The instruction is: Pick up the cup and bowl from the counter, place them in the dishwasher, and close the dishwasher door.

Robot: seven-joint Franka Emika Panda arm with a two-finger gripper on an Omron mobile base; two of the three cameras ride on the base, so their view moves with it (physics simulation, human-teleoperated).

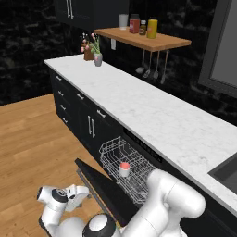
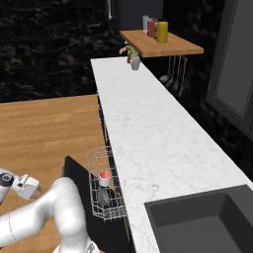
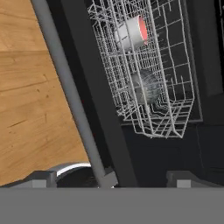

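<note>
The white cup with its red inside sits in the dishwasher's pulled-out white wire rack. In the hand view the cup lies toward the rack's far end, and the grey speckled bowl rests in the rack nearer me. The bowl sits just below the cup. The black dishwasher door hangs partly lowered, with its grey bar handle along the edge. My gripper is open and raised in front of the dishwasher, with nothing between its fingers. The hand sits just left of the door.
The white marble counter runs above dark drawers. A dark sink lies at its near right end. A wooden shelf with jars, hanging utensils and a flower vase stand far back. Wooden floor spreads to the left.
</note>
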